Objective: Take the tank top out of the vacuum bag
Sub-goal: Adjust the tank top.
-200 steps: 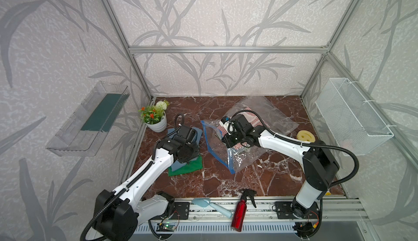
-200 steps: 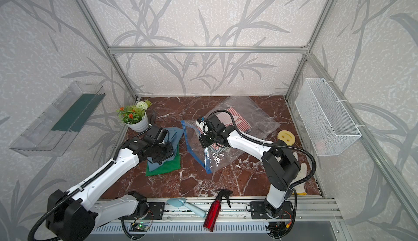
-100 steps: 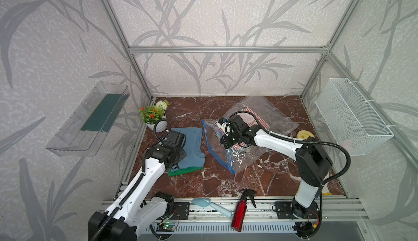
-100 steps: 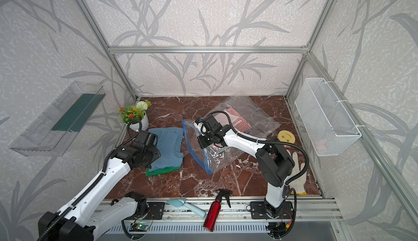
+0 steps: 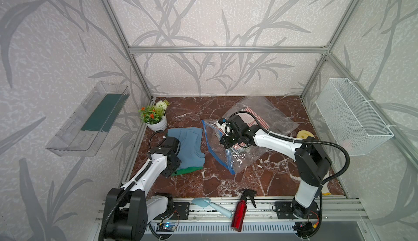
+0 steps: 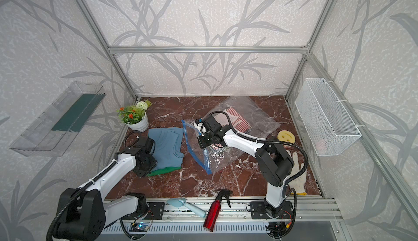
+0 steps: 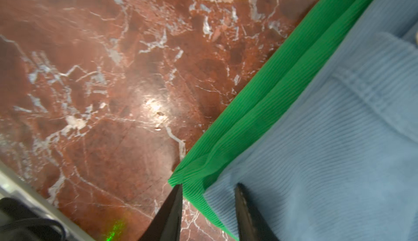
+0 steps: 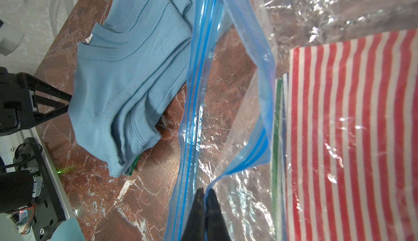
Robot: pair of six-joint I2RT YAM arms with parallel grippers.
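Note:
The blue ribbed tank top (image 5: 191, 147) (image 6: 168, 147) (image 8: 117, 88) lies on the table outside the vacuum bag, on top of a green cloth (image 5: 187, 171) (image 7: 260, 106). My left gripper (image 5: 176, 164) (image 7: 209, 185) is open at the tank top's left edge, and a corner of both cloths lies between its fingers. The clear vacuum bag (image 5: 271, 115) (image 6: 253, 113) lies to the right with its blue zip strip (image 8: 196, 92) gaping. My right gripper (image 5: 224, 144) (image 8: 205, 191) is shut on the strip's upper lip. A red-and-white striped cloth (image 8: 350, 126) sits inside the bag.
A white flower pot (image 5: 156, 119) stands at the back left. A red spray bottle (image 5: 239, 210) and a light blue trowel (image 5: 210, 206) lie on the front rail. At the right are a yellow sponge (image 5: 304, 134), a white glove (image 6: 296, 174) and a wire basket (image 5: 352, 119) on the wall.
My left arm has drawn back toward the front left, off the tank top, which now lies spread on the green cloth. The right gripper has kept its hold on the bag.

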